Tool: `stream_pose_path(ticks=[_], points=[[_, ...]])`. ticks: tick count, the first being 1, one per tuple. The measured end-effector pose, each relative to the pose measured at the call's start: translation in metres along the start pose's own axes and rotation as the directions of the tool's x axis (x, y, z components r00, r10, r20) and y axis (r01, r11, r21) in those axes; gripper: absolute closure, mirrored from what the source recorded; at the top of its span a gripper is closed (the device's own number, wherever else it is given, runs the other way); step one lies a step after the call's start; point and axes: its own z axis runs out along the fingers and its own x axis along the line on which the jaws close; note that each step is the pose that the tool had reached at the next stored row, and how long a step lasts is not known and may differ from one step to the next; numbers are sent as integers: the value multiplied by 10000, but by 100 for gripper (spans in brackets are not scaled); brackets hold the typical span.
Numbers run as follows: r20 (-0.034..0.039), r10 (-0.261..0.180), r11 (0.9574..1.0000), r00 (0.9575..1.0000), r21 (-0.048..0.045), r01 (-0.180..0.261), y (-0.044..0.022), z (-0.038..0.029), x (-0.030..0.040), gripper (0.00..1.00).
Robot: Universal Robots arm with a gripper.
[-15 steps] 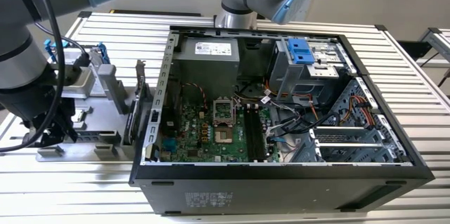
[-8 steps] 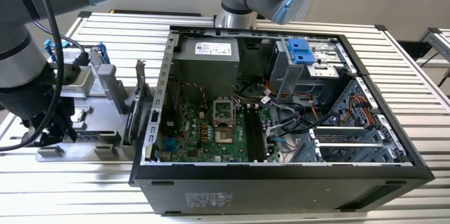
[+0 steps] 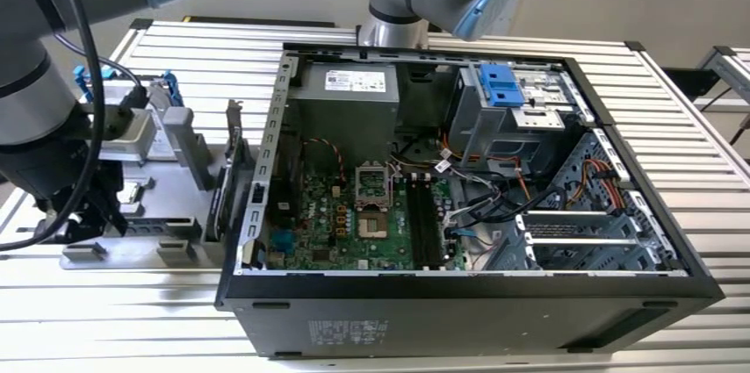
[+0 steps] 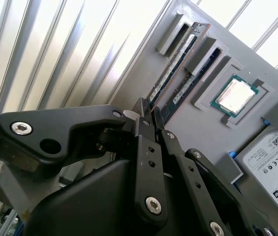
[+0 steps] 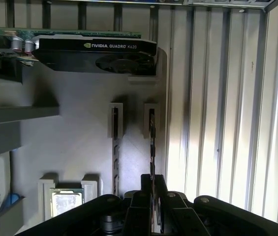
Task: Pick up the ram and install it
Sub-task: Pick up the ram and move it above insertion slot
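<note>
The end effector is held down at the tray, clamped on the ram; a second stick is seen just beside.

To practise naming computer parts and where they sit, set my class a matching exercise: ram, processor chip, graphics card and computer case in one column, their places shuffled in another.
1 ram
2 processor chip
3 graphics card
4 computer case

A open on the slatted table
B square recess in the grey tray
C on edge in a narrow tray slot, at the gripper
D upright at the tray's edge

Pairs: 1-C, 2-B, 3-D, 4-A
</note>
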Motion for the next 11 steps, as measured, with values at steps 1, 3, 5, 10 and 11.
stream_pose_path(ticks=[1,3,5,10,11], points=[[0,0,10000,10000,0,0,-1,-2,0,100],[0,0,10000,10000,0,0,-1,-6,0,100],[0,0,10000,10000,1,0,-3,-11,0,100],[1,0,10000,10000,1,0,-5,-24,0,100],[1,0,10000,10000,1,0,-6,-27,0,100]])
